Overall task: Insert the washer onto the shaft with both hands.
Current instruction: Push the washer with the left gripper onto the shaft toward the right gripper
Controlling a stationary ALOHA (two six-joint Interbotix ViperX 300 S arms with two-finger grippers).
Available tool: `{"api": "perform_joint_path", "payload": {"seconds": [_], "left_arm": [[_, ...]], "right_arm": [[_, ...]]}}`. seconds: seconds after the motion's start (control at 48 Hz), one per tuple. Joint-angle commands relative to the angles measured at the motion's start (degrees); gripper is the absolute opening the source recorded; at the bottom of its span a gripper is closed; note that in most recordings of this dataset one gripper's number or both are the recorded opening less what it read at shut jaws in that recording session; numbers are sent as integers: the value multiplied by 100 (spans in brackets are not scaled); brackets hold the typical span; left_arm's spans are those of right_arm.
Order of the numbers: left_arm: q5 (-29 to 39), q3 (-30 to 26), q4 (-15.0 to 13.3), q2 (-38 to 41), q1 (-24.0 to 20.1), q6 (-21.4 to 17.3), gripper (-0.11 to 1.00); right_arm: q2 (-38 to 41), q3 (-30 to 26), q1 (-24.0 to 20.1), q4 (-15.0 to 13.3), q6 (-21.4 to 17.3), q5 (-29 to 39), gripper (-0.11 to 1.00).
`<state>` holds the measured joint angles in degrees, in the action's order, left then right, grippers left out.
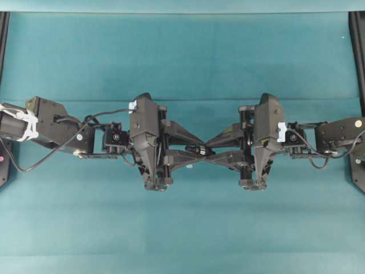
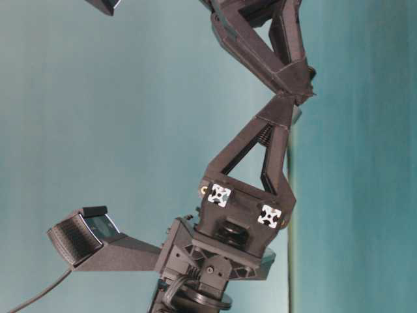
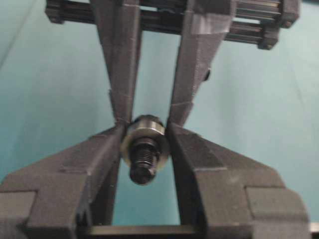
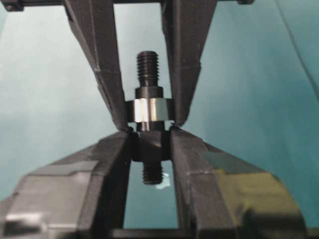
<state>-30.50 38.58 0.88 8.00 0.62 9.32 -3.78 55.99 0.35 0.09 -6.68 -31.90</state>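
Observation:
My two grippers meet tip to tip above the middle of the table. The left gripper [image 1: 199, 149] [image 3: 144, 127] is shut on the washer [image 3: 143, 135], a thick silvery ring pinched by its rim. The right gripper [image 1: 210, 149] [image 4: 149, 131] is shut on the dark shaft [image 4: 148, 147], holding its wider collar. The washer [image 4: 148, 110] sits around the shaft, just past the right fingertips. The shaft's threaded end [image 3: 144, 160] pokes through the ring towards the left wrist camera. In the overhead view only a short dark piece of the shaft [image 1: 201, 150] shows between the fingers.
A teal cloth [image 1: 182, 63] covers the table. A tiny pale fleck [image 1: 189, 166] lies on it just below the left fingers. Black frame posts [image 1: 358, 51] stand at the table's left and right edges. The table-level view shows the joined fingertips [image 2: 291, 99] held well above the cloth.

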Motion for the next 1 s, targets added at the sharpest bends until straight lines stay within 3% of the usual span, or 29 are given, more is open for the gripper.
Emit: {"api": "perform_joint_path", "payload": {"seconds": [0.0,0.416,0.979], "left_arm": [[0,-79,9,-26,62,-18,36],[369,-132,9,-18,44,-9,36],[378,-220,18,9,44,-18,36]], "right_arm": [[-53,-149,62,18,35,-53,0],[-53,-158,62,26,35,-53,0],[-53,-158,62,18,35,-44,0]]}}
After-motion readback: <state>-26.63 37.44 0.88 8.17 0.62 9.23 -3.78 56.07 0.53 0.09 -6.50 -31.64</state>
